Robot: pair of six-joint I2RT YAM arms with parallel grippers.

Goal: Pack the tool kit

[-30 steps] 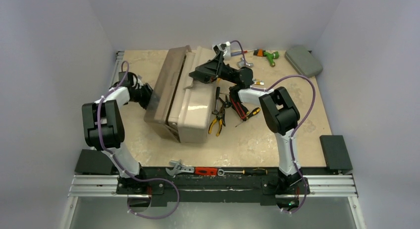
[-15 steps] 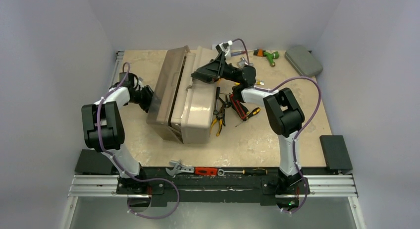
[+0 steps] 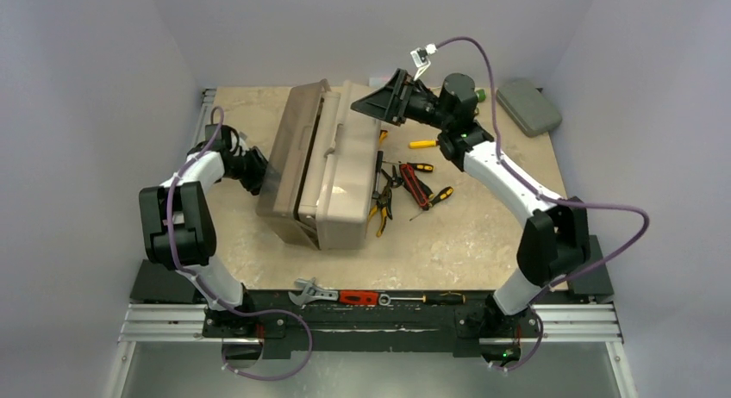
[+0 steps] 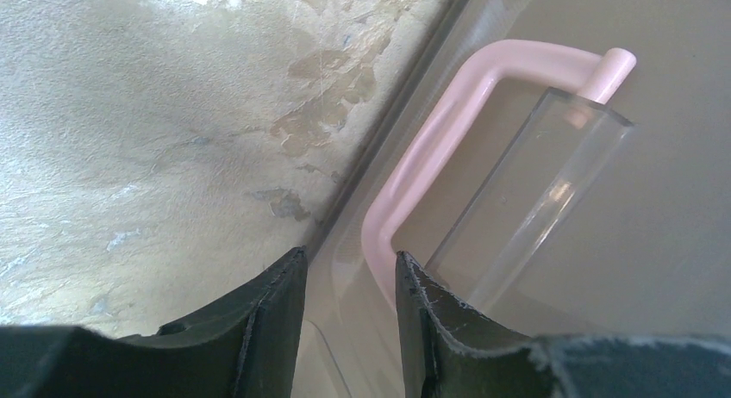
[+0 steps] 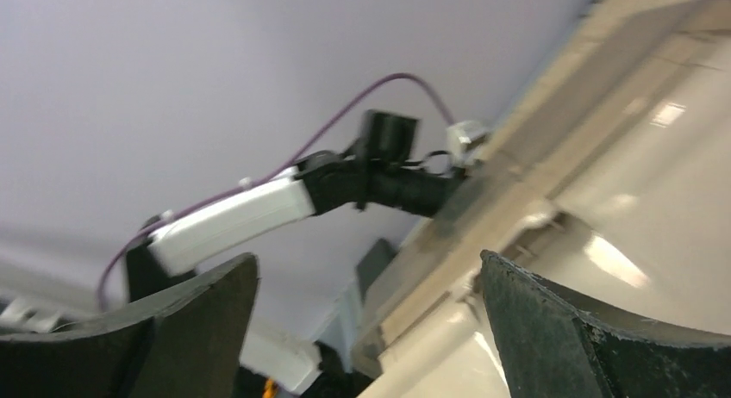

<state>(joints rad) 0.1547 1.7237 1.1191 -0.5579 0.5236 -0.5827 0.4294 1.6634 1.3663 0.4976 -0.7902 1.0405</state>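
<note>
Tan-brown plastic, the toolbox (image 3: 340,187) lies left of the middle of the counter (image 3: 483,239). Its long axis runs from the near side to the far side, with the far end turned a little to the right. The smoky lid (image 3: 289,161) is along its left side, and in my left wrist view the pink handle (image 4: 414,165) lies against this lid. I cannot see what is inside the box.

My left pincer (image 4: 349,260) is closed part way, and its fingers are in front of the lid with nothing between them, so it does not hold the lid. My right pincer (image 3: 379,103) is spread wide and holds nothing; it hangs over the far end of the box.

Just beside the right wall of the box lie yellow-handled pliers (image 3: 379,215), red-handled pliers (image 3: 415,187) and two yellow screwdrivers (image 3: 422,144). A red-handled wrench (image 3: 312,290) and a black-and-yellow-handled screwdriver lie along the near edge, between my two bases. A grey case (image 3: 527,105) sits in the far right corner.

The far end of the box is close to the far edge. Bare counter shows at the near right.
</note>
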